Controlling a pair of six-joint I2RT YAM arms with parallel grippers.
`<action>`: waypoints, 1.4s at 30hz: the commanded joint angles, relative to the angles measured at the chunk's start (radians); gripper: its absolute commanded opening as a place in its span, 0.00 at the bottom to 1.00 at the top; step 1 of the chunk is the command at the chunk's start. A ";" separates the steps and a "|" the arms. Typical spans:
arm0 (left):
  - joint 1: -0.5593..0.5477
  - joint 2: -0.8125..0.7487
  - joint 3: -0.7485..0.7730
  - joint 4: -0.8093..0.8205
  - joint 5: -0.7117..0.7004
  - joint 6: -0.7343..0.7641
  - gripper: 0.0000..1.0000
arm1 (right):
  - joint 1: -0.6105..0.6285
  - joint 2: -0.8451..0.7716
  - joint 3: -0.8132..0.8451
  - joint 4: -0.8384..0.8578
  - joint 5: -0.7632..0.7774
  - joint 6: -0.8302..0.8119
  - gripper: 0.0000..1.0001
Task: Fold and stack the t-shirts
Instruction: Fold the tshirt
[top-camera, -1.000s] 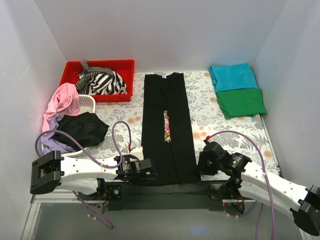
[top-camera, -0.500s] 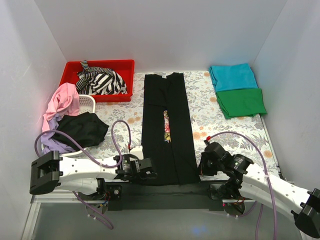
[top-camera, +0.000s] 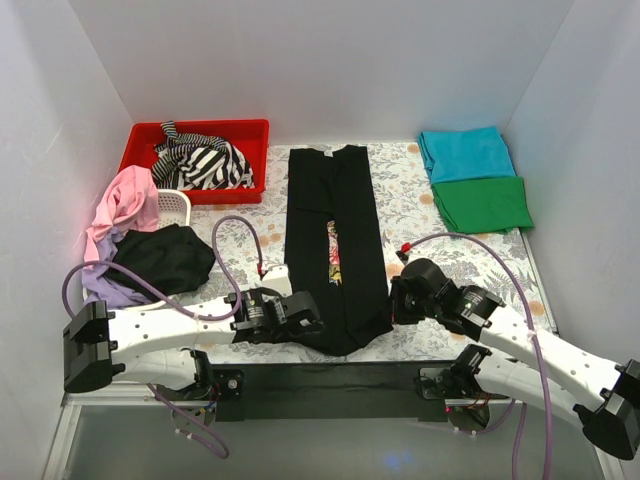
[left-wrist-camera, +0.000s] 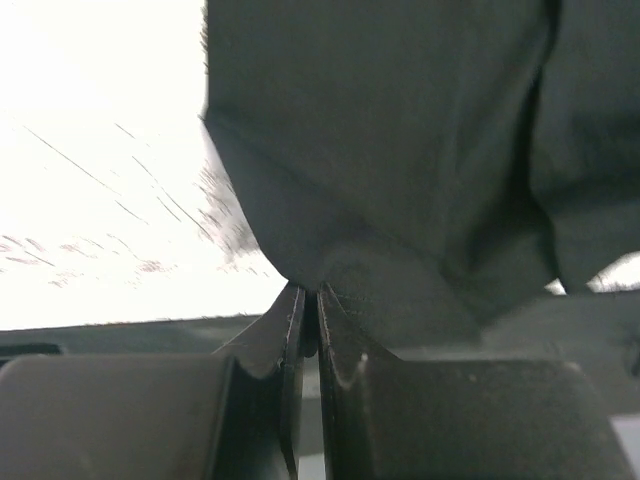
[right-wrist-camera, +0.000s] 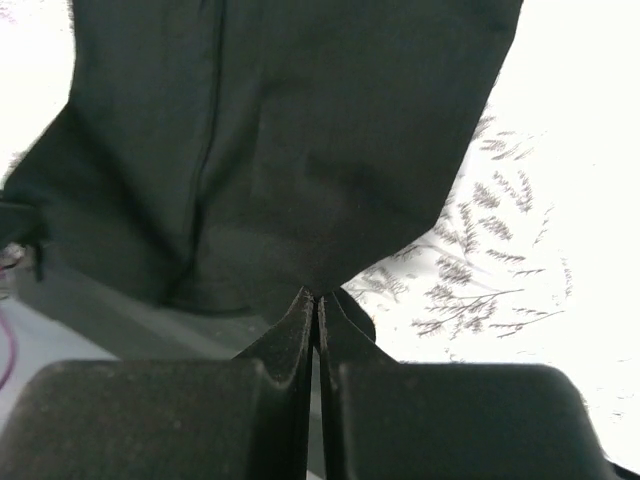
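the left jaws are clenched on the near left corner of the black t-shirt (top-camera: 335, 230), and the right jaws are clenched on its near right corner. each wrist view shows them pressed together with a pinch of dark cloth (left-wrist-camera: 400, 150) (right-wrist-camera: 300, 130) caught at their tips. from above we see the shirt lying as a long narrow strip down the middle of the flowered tabletop (top-camera: 420, 215), far end flat. the near hem is held up at both corners and sags to a point between them. a sliver of rose print (top-camera: 334, 252) shows along the centre fold.

at the far right a folded teal tee (top-camera: 465, 153) lies flat, with a folded green tee (top-camera: 483, 205) touching its near edge. at the far left a striped tee (top-camera: 205, 165) is bunched in the red bin (top-camera: 200, 125). just in front of the bin stands a white basket (top-camera: 180, 205), with a pink tee (top-camera: 125, 205) crumpled in it, hanging over its left edge. nearer still lies a dark heap (top-camera: 165, 255), possibly another black tee, though we cannot tell from this view. it rests partly on a lilac tee (top-camera: 105, 285).
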 joint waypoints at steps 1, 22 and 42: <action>0.085 0.008 0.055 -0.021 -0.090 0.070 0.00 | 0.002 0.042 0.092 0.036 0.075 -0.074 0.01; 0.626 0.357 0.321 0.353 0.096 0.663 0.00 | -0.308 0.547 0.468 0.133 -0.046 -0.448 0.01; 0.734 0.574 0.455 0.447 0.146 0.755 0.00 | -0.432 0.852 0.623 0.188 -0.184 -0.525 0.01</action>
